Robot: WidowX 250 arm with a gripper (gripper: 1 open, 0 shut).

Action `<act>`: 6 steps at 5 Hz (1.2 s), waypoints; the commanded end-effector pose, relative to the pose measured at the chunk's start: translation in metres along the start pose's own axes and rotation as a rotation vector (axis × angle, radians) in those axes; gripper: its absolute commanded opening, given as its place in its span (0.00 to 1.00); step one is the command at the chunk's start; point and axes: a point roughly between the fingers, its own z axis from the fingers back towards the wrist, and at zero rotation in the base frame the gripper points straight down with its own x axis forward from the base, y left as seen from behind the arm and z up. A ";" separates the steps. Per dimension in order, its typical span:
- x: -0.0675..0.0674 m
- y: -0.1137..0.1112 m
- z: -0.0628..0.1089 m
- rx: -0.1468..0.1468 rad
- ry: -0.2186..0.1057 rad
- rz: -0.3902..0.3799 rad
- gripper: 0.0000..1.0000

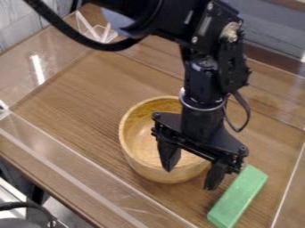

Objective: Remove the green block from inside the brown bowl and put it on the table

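Observation:
The green block [238, 199] lies flat on the table [84, 98] at the lower right, just outside the brown bowl [145, 134]. The bowl's hollow shows nothing in it where I can see. My gripper [193, 167] hangs over the bowl's right rim, open, with nothing between its fingers. One black finger [166, 153] dips over the bowl's inside and the other finger [219, 174] stands outside the rim, right beside the block's upper left end. The arm hides the bowl's right part.
Low clear acrylic walls [71, 169] border the table on the front and left. A small clear stand [98, 31] sits at the back left. The table's wood surface stretches away to the left and behind the bowl.

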 end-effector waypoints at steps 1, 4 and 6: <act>0.006 -0.003 0.003 -0.019 -0.028 0.008 1.00; 0.011 -0.006 -0.008 -0.043 -0.047 0.010 1.00; 0.017 -0.004 -0.016 -0.053 -0.052 0.016 1.00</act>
